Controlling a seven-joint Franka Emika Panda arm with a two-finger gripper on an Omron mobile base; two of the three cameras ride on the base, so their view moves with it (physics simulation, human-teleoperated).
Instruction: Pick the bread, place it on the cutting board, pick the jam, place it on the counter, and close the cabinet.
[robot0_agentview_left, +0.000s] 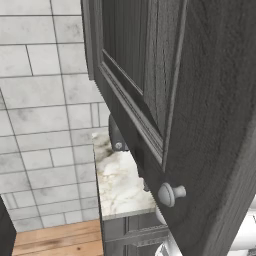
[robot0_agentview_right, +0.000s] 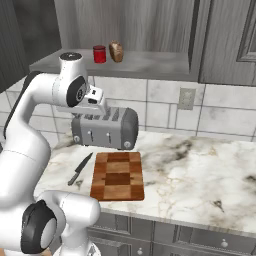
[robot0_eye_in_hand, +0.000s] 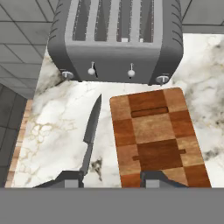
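Marbled white-beige counter (robot0_agentview_right: 200, 165) is backed by grey-white tiled wall (robot0_agentview_right: 220, 112); the dark wood-grain cabinet (robot0_agentview_left: 200, 100) door is swung open. The pincer (robot0_eye_in_hand: 111, 177) is clenched on nothing, held above the checkered wooden cutting board (robot0_eye_in_hand: 155, 135). The bread (robot0_agentview_right: 116, 51), a chunky brown piece, sits far up on the cabinet shelf beside a red jam (robot0_agentview_right: 99, 54) jar. A grey toaster (robot0_agentview_right: 105, 129) and black-handled knife (robot0_eye_in_hand: 90, 131) are seen left of the board.

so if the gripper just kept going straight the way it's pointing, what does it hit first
Probably the counter, in the strip between the knife and the cutting board. The hand view looks down there, with the fingers straddling the knife handle and board edge; depth is unclear.
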